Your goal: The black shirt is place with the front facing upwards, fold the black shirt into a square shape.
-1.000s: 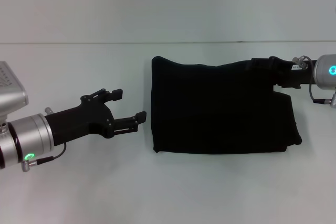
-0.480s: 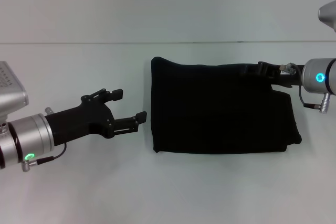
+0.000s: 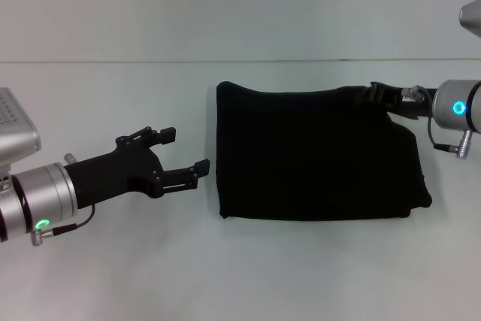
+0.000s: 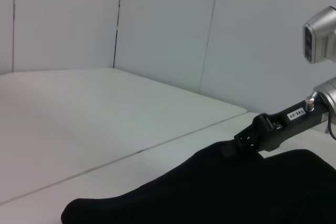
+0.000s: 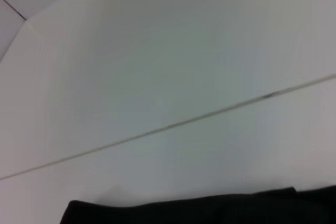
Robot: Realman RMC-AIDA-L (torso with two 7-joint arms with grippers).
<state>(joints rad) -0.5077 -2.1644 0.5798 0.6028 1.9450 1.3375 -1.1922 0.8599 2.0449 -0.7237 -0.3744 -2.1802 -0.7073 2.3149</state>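
White desk (image 3: 105,276) fills the head view, with a thin seam running across it and more white desk beyond the seam. One black shirt (image 3: 316,155) is seen lying on the desk, just to the 3 o'clock side of centre. It has been folded into a compact block, somewhat wider than deep, with straight edges at 9 and 6 o'clock and a looser, rounded corner toward 4 o'clock. No lettering or neck label can be made out on the upper face.

Two arms are counted, one tool each. The left tool (image 3: 186,154) is held low at 9 o'clock of the shirt, just beside its edge and not touching it, with its fingers spread wide and nothing between them. The right tool (image 3: 378,95) is seen at about 2 o'clock, at the shirt's far corner, where it meets or overlaps the cloth. In the left wrist view the same right tool (image 4: 247,141) is shown resting against the top of the dark fabric (image 4: 220,192). The cloth is being pinched between its fingers.

The folding is judged to be nearly complete. What appears to remain is the release of the far corner, and perhaps a last tidying so the block reads squarer.
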